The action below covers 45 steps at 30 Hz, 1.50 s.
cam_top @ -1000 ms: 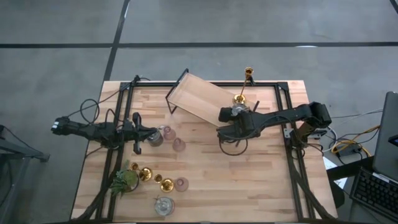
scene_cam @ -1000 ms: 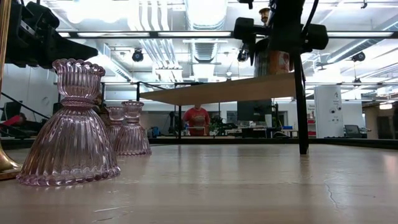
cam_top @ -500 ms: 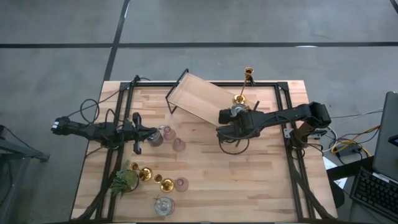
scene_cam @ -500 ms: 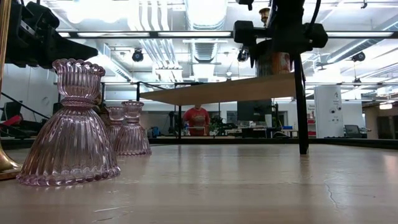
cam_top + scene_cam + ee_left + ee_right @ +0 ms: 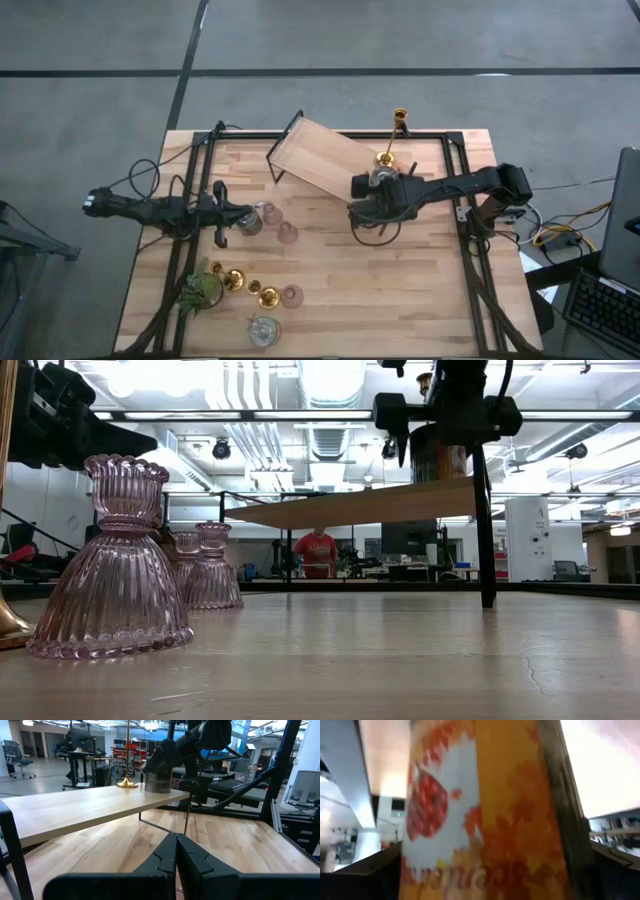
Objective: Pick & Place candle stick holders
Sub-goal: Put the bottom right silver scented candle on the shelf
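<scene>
A squat round candle stick holder (image 5: 157,780) with an orange and white label (image 5: 485,810) stands upright on the right end of the raised wooden shelf (image 5: 310,155). A slim gold holder (image 5: 392,140) stands beside it. My right gripper (image 5: 378,186) is open, one finger on each side of the squat holder. Whether the fingers touch it, I cannot tell. My left gripper (image 5: 176,855) is shut and level at the table's left. Pink cups (image 5: 270,213) (image 5: 288,233) stand just in front of it. More holders (image 5: 267,296) stand near the front left.
A small green plant (image 5: 200,290) stands at the front left beside gold holders (image 5: 233,279), a pink cup (image 5: 292,296) and a silvery glass one (image 5: 264,330). The shelf stands on thin black legs (image 5: 485,530). A black frame (image 5: 470,240) runs along the table's sides.
My right gripper has rolled a little at the wrist while staying over the shelf's right end. The squat holder has kept its place on the shelf.
</scene>
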Each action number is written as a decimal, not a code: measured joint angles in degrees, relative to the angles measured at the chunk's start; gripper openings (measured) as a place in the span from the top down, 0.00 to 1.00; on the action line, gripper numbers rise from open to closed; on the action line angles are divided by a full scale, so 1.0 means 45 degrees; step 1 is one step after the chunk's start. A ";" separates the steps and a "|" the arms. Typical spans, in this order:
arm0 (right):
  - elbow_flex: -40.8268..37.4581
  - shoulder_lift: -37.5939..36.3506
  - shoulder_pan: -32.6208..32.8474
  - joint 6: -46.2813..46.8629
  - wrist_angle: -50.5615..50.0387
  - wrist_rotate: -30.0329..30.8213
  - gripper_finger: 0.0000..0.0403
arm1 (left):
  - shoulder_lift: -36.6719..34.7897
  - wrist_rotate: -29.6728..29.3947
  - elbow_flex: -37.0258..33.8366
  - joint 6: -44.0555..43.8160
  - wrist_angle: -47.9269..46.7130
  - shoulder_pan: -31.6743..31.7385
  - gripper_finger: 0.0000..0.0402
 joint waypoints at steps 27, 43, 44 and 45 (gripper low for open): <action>0.0024 -0.0166 0.1979 -0.0118 0.0116 0.7971 0.01 | -0.0001 0.0000 0.0000 0.0000 -0.0001 -0.0001 0.97; 0.0029 0.0389 0.5258 0.4431 0.8219 0.7896 0.01 | -0.0004 0.0005 0.0000 0.0000 -0.0001 -0.0002 0.97; 0.0029 0.0393 0.5424 0.5431 0.9100 0.7816 0.01 | 0.0000 0.0000 0.0000 0.0000 -0.0002 -0.0002 0.97; 0.0029 0.0393 0.5568 0.6546 1.0036 0.7631 0.01 | -0.0002 0.0000 0.0000 0.0000 0.0003 0.0003 0.97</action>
